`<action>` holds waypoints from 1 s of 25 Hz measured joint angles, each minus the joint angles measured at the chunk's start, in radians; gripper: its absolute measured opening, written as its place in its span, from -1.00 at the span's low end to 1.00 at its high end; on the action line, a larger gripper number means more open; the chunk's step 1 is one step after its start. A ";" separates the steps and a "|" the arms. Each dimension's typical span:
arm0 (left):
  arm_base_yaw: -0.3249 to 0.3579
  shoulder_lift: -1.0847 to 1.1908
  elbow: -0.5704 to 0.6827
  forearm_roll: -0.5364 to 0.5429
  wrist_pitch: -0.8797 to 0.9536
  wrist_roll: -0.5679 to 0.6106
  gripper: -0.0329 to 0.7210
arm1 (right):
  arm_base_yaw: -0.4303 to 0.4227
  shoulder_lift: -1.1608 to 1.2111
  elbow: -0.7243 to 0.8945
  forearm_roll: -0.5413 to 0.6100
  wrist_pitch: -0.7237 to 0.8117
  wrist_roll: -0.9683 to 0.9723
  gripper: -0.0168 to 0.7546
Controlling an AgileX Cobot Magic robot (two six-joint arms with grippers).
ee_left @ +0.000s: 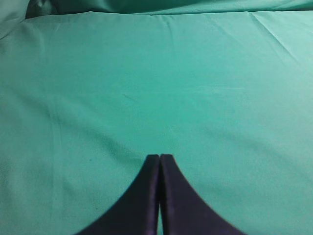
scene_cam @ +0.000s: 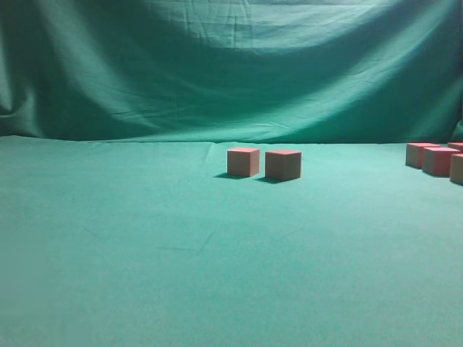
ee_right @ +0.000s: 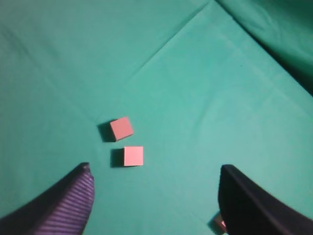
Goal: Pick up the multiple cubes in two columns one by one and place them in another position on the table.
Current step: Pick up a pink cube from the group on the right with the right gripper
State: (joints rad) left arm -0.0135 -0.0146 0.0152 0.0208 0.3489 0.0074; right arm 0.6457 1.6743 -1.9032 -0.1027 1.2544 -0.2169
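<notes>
Two reddish-pink cubes sit side by side mid-table in the exterior view, one on the left point(scene_cam: 243, 161) and one on the right point(scene_cam: 283, 165). Several more cubes point(scene_cam: 436, 160) cluster at the right edge, partly cut off. The right wrist view looks down on the pair, the far one point(ee_right: 121, 129) and the near one point(ee_right: 133, 156), with my right gripper point(ee_right: 154, 169) open and empty high above the cloth. A third cube point(ee_right: 220, 224) peeks from behind its right finger. My left gripper point(ee_left: 160, 156) is shut and empty over bare green table point(ee_left: 156, 88). Neither arm shows in the exterior view.
The green-draped table point(scene_cam: 145, 238) stretches wide, with a wrinkled green backdrop curtain point(scene_cam: 231, 65) behind. The curtain's edge also shows at the upper right of the right wrist view point(ee_right: 283, 34).
</notes>
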 joint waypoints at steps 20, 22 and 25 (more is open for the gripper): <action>0.000 0.000 0.000 0.000 0.000 0.000 -0.91 | -0.374 -0.385 0.840 -0.023 -0.091 0.335 0.42; 0.000 0.000 0.000 0.000 0.000 0.000 -0.91 | -0.374 -0.385 0.911 -0.007 -0.180 0.339 0.42; 0.000 0.000 0.000 0.000 0.000 0.000 -0.91 | -0.374 -0.368 0.968 0.008 -0.289 0.352 0.42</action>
State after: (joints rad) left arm -0.0135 -0.0146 0.0152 0.0208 0.3489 0.0074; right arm 0.2722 1.3065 -0.9349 -0.0944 0.9658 0.1348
